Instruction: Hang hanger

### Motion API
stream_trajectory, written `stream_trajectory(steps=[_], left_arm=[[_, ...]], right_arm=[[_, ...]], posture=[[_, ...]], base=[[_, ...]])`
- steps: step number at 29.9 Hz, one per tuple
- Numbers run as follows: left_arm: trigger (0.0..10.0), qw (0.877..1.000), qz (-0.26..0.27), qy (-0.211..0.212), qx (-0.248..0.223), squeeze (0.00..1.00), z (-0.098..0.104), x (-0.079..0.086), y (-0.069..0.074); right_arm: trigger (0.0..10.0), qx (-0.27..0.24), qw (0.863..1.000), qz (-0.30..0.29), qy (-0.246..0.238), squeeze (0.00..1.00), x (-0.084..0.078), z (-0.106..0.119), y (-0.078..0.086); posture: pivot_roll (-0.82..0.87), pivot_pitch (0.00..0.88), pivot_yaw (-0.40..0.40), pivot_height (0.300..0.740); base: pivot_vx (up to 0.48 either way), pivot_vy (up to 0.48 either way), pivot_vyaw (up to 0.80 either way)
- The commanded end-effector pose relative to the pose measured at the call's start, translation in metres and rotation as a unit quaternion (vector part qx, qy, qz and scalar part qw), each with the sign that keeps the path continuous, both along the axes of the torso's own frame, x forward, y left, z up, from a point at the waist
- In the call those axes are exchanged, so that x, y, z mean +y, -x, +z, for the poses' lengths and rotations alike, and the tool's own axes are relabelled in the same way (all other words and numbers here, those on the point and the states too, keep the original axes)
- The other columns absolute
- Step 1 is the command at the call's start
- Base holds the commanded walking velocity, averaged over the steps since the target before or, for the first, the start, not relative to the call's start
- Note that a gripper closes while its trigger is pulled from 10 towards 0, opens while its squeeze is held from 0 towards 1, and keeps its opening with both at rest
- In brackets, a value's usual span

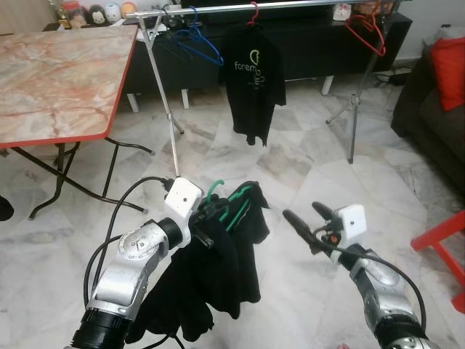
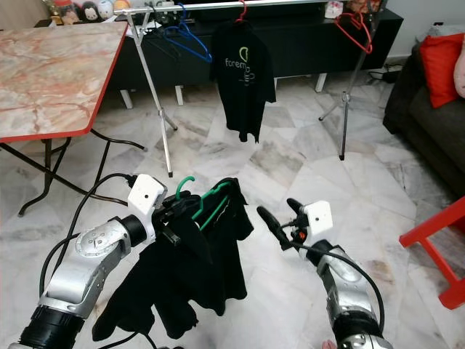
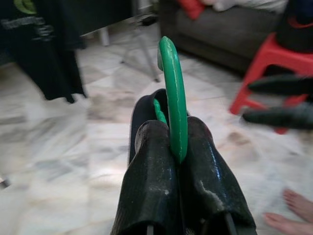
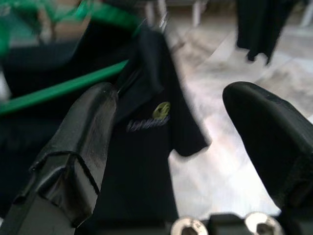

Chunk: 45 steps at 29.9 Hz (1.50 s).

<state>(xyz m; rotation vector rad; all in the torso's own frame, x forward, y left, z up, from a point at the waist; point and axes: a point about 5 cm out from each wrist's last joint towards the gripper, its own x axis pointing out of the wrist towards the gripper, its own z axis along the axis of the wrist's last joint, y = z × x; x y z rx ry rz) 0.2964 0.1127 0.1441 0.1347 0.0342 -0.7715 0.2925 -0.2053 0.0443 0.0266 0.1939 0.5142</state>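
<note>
1. Pick-up done, by the look of it: left gripper (image 1: 207,214) clamped tight on the neck of the green hanger (image 1: 234,205), hook (image 3: 172,93) standing up between the two black fingers (image 3: 151,181) in the left wrist view
2. Draped on that hanger, a black shirt (image 1: 218,276), sagging below the gripper and clear of the marble floor (image 1: 290,182)
3. Right gripper (image 1: 306,217) held just beside the load, fingers spread apart and gripping nothing; in its wrist view, pointed at the shirt and a green bar of the hanger
4. Hanging itself not yet done: clothes rail (image 1: 290,6) well ahead of both grippers and above them, across open floor
5. Already on that rail: another black shirt (image 1: 253,80) on a red hanger (image 1: 253,13), a blue hanger (image 1: 200,40) and a further red hanger (image 1: 367,33), with free stretches of bar between
6. Left to do, judging from this: close the gap to the rail, raise the left gripper, slip the hook over a free stretch, let go
</note>
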Motion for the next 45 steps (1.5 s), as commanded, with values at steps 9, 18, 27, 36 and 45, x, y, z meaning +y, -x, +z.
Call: stream_trajectory(steps=[9,18,27,36,45], left_arm=[[10.0,0.995,-0.096,0.016,-0.005,0.00,0.020,-0.016,0.009],[10.0,0.991,-0.134,0.016,0.008,0.00,0.023,-0.023,0.016],[10.0,0.987,-0.158,0.020,0.012,0.00,0.032,-0.031,0.021],[10.0,0.988,-0.153,0.019,0.016,0.00,0.031,-0.030,0.021],[10.0,0.989,-0.148,0.020,0.020,0.00,0.031,-0.028,0.020]], right_arm=[[10.0,-0.007,0.999,-0.010,0.041,0.00,-0.004,-0.002,0.008],[10.0,-0.006,0.999,-0.027,0.037,0.00,0.006,-0.008,0.011],[10.0,0.015,0.998,-0.042,0.046,0.00,0.010,-0.015,0.010],[0.0,0.017,0.998,-0.050,0.037,0.00,0.012,-0.016,0.009],[0.0,0.013,0.998,-0.049,0.038,0.00,0.012,-0.013,0.006]], posture=[[-0.05,0.065,0.006,0.740],[-0.05,0.077,0.007,0.740],[-0.05,0.092,0.010,0.740],[-0.05,0.100,0.011,0.740],[-0.05,0.103,0.013,0.740]], base=[[0.000,0.000,0.00],[0.000,0.000,0.00],[0.000,0.000,0.00],[0.000,0.000,0.00],[0.000,0.000,0.00]])
